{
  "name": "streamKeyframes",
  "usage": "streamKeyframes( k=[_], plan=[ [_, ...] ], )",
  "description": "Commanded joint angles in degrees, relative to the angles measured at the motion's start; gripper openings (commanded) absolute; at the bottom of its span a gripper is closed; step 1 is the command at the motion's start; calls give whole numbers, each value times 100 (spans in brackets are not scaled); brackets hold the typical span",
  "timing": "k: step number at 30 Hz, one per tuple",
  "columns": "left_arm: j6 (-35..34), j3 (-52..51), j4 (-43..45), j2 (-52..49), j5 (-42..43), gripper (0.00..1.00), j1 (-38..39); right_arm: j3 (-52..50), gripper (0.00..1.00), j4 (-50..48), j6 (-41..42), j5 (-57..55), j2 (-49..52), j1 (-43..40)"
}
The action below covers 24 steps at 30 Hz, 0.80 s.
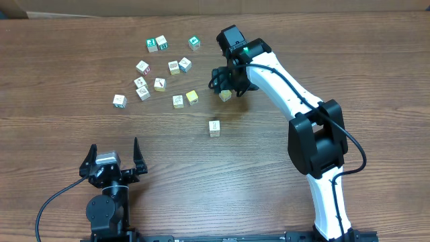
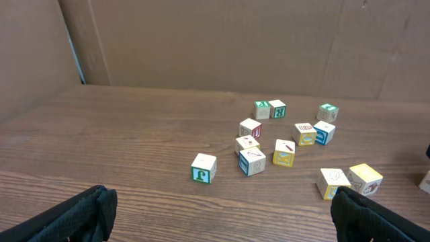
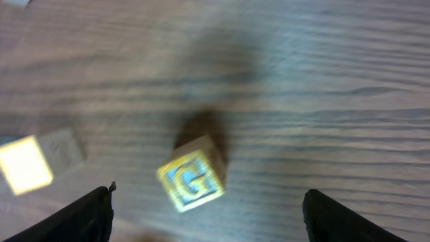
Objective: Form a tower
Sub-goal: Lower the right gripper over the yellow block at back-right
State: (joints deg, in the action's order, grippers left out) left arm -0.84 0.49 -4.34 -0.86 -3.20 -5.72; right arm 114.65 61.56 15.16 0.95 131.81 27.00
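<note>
The brown wooden table (image 1: 376, 54) fills the overhead view, and in the left wrist view a brown board (image 2: 201, 40) stands behind it. The white and black right arm (image 1: 289, 94) reaches from the lower right of the frame up to the upper middle. The black left arm (image 1: 107, 208) sits at the lower left.

The right end effector (image 1: 227, 87) hangs over a yellow-edged cube (image 3: 193, 176) with a blue G on top. Its fingers (image 3: 80, 218) stand wide apart on either side of that cube, touching nothing. The left end effector (image 1: 114, 151) also gapes wide and holds nothing, well apart from all the cubes.

A loose scatter of cubes (image 1: 160, 84) lies at the upper left of the middle. Green-marked ones (image 1: 156, 44) are at its top. A plain yellow cube (image 1: 192, 97) is at its lower right edge, near the G cube.

The tower (image 1: 214, 128) stands alone near the middle of the overhead frame, below the scatter and below the right end effector, touching no other cube. It looks pale, with a dark mark on its top face. Its side seems taller than one cube, but the number of cubes in it cannot be told. The plain yellow cube and the G cube are its nearest neighbours, both above it.
</note>
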Motion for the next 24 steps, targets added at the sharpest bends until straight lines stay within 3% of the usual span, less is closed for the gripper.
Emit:
streamKeyframes(
  k=[1,9,16,24],
  plan=[
    [129,-20,11,59,7,99,11,81,87,35,-614,402,17,-7],
    [129,-20,11,59,7,100,11,-118,88,109,-844,35,17,-7],
    [129,-20,11,59,7,99,11,-726,87,-702,-1185,-2,17,-7],
    [129,-20,11,59,7,100,11,-863,64,-1209,-1207,0,17,-7]
  ],
)
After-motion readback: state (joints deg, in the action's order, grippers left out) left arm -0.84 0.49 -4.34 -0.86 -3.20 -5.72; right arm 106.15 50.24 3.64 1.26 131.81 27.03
